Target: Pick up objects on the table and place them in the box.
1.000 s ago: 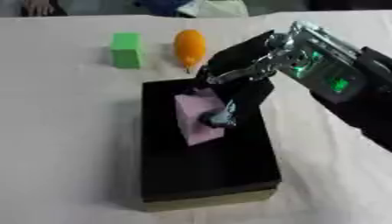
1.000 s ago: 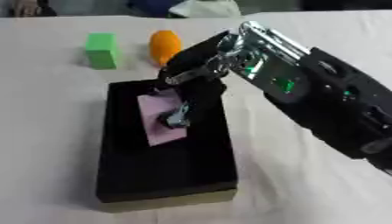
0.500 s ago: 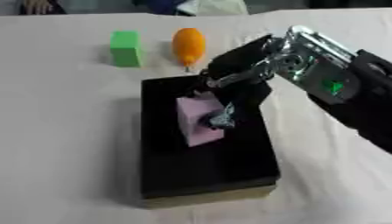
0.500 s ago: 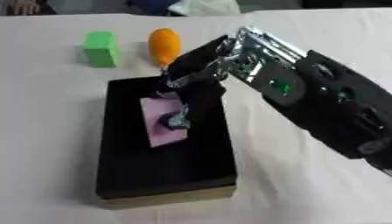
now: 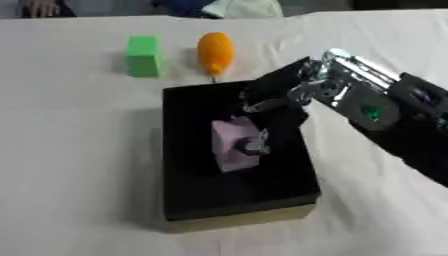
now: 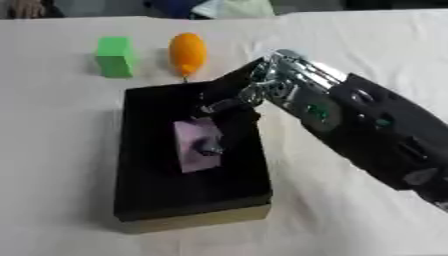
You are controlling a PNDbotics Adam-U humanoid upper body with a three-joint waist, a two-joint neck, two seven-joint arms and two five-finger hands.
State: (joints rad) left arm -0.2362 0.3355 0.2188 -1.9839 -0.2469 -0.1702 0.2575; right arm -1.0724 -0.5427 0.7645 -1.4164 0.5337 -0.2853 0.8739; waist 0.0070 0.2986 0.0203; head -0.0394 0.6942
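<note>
Right hand [image 5: 278, 102] still over black box [image 5: 188, 200], fingers curled, clamped on pink block [image 5: 229, 150] beneath; block now lower inside; release looks next; green block [image 5: 143, 55], orange object [image 5: 215, 50] beyond hand, untouched.

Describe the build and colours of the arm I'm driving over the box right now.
Only the right arm shows. Its forearm is bulky and black, with a small green light. A silver, shiny metal wrist section leads to the right hand, which is black with silver fingertips.
</note>
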